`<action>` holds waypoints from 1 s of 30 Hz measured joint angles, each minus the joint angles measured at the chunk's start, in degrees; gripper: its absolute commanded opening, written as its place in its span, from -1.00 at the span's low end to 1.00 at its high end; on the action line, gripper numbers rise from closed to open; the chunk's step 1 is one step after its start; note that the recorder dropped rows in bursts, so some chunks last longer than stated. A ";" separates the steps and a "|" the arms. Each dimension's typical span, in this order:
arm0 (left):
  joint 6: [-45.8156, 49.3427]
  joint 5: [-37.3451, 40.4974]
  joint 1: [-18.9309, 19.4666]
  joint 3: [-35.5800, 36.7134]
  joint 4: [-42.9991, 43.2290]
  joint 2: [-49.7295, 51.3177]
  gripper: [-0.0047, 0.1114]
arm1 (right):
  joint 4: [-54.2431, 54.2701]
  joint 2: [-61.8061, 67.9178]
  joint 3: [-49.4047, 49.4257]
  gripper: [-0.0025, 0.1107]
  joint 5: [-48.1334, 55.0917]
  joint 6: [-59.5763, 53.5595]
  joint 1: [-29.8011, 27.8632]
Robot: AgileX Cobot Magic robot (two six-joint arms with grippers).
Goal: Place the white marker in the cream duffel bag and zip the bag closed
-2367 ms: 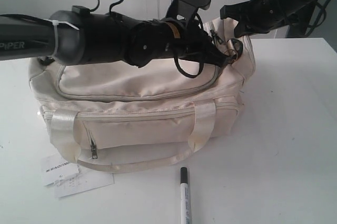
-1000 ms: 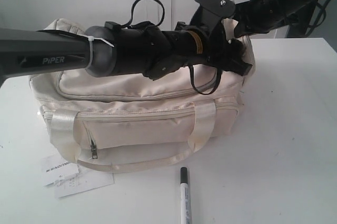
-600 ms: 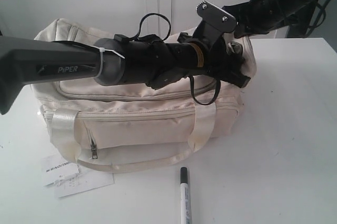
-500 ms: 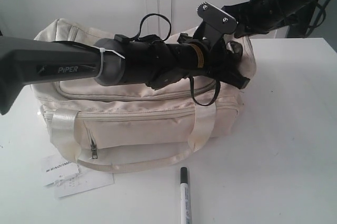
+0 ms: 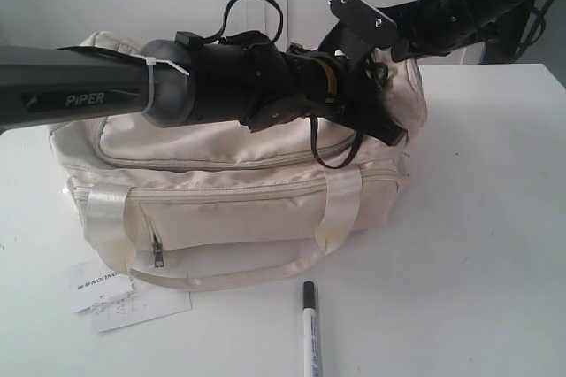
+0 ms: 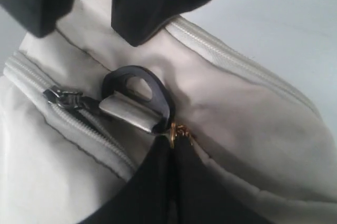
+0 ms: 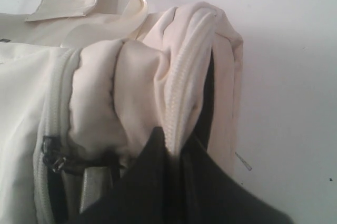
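The slim white marker (image 5: 309,333), black-capped, lay on the surface (image 5: 478,244) before the soft cream duffel bag (image 5: 239,213); left tool (image 6: 171,141) pinched a gold zip pull (image 6: 178,129), right tool (image 7: 174,148) its bunched fabric edge.

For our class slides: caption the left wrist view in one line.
Left tool shut on a gold zipper pull beside a black ring on the cream duffel bag.

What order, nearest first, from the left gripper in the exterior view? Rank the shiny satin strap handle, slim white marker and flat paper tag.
1. Shiny satin strap handle, on the cream duffel bag below the left gripper.
2. Slim white marker, in front of the bag.
3. Flat paper tag, at its left end.
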 measured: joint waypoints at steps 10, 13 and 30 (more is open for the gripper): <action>-0.35 7.24 -1.07 0.00 -1.24 -2.60 -0.92 | -0.10 0.00 0.00 -0.96 0.10 0.00 0.00; -0.48 8.22 -1.31 0.00 -1.71 -2.84 -0.92 | -0.10 0.00 0.00 -0.96 0.10 0.00 0.00; -0.48 9.39 -3.38 0.00 -3.91 -4.25 -0.92 | -0.10 0.00 0.00 -0.96 0.10 0.00 0.00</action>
